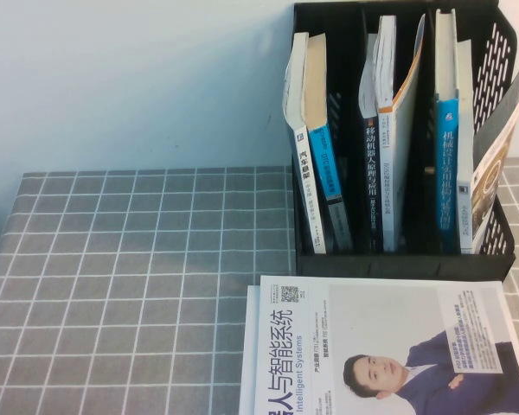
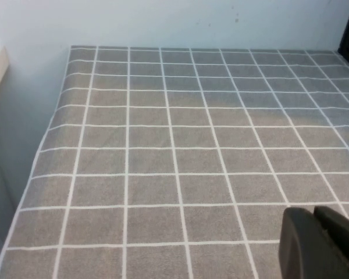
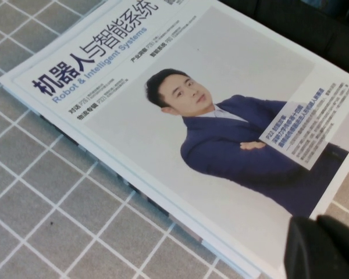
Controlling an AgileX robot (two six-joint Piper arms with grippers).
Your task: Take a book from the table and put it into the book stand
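The black book stand (image 1: 329,259) stands at the back right of the grey grid table (image 1: 138,259), with several upright books in its three slots. A thin white book with a dark grey-and-gold picture (image 1: 495,160) leans in the right slot, its top past the perforated side. Neither gripper shows in the high view. My left gripper (image 2: 313,214) is shut and empty above bare cloth (image 2: 163,145). My right gripper (image 3: 317,224) is shut and empty, just over the near corner of the white book showing a man in a blue suit (image 3: 180,110).
The man-in-blue-suit book (image 1: 381,346) lies flat in front of the stand, on top of at least one other book whose edge shows beneath it. A blue-spined book (image 1: 447,173) stands in the right slot. A pale wall rises behind the table.
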